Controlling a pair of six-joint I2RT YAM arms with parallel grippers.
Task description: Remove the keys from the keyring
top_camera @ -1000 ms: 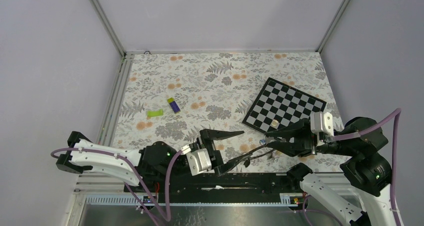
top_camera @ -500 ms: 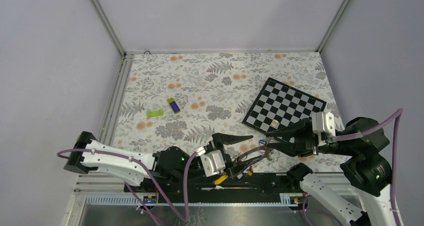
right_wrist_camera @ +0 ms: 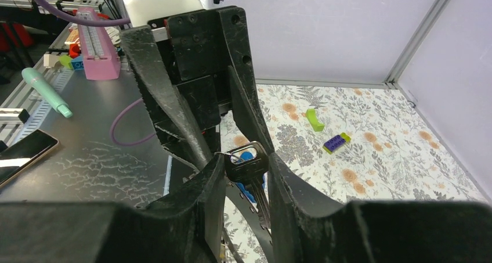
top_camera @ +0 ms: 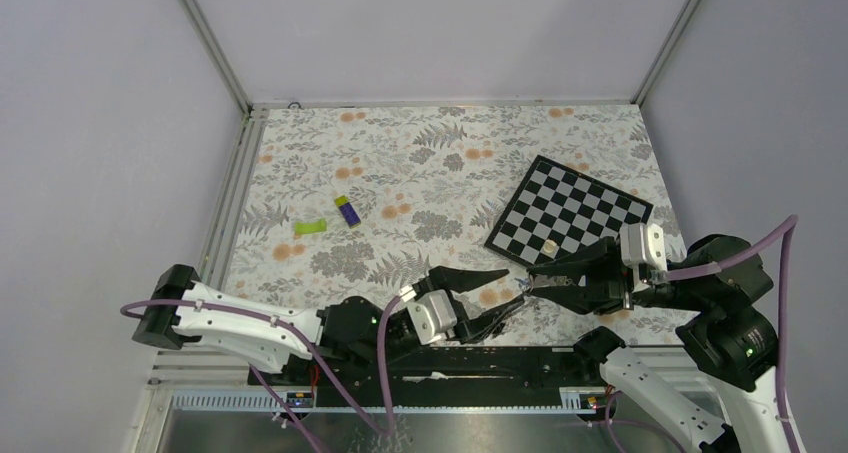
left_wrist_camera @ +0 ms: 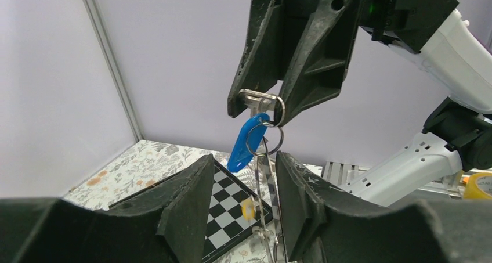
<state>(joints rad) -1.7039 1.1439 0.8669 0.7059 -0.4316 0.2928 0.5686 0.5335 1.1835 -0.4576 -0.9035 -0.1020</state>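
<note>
You're looking at a robotics lab cell here, not anybody's home. Bare lilac walls [top_camera: 430,33] sit in aluminium rails [top_camera: 210,43], and a floral sheet [top_camera: 420,163] is laid over the worktop. Next to it there's a scuffed metal bench [right_wrist_camera: 87,170] with purple cabling [right_wrist_camera: 113,128], a phone [right_wrist_camera: 23,152] and a teal pen [right_wrist_camera: 46,92].

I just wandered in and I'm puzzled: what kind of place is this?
Probably a robotics test cell: white-and-black robot arms, left and right, mounted at a floral-patterned table, plain lilac walls in aluminium framing, and a black-and-white checkerboard plate.
</note>
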